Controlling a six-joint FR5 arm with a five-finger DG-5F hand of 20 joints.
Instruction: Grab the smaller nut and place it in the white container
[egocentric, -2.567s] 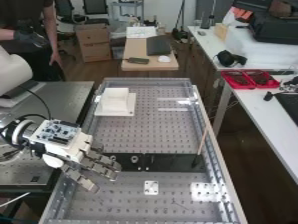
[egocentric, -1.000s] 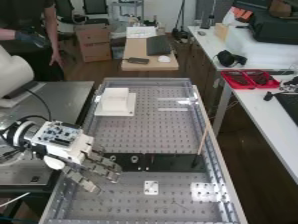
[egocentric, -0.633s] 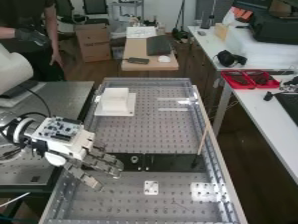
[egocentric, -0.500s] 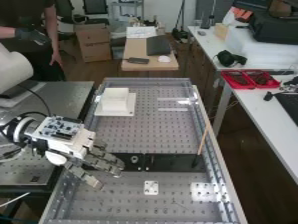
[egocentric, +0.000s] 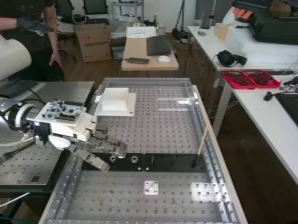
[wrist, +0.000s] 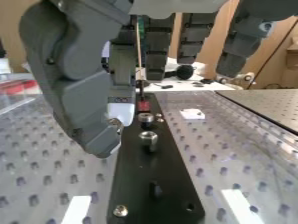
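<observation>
Hand (egocentric: 106, 145) round smaller nut (wrist: 116, 122) — axis unclear

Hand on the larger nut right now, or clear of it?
Apart. The wrist view shows it: dark bar is visible between the hand and the larger nut, with no contact.

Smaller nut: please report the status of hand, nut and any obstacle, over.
Hand shut on smaller nut. Nut not yet in white container. Larger nut, bearing standing nearby on black bar.
</observation>
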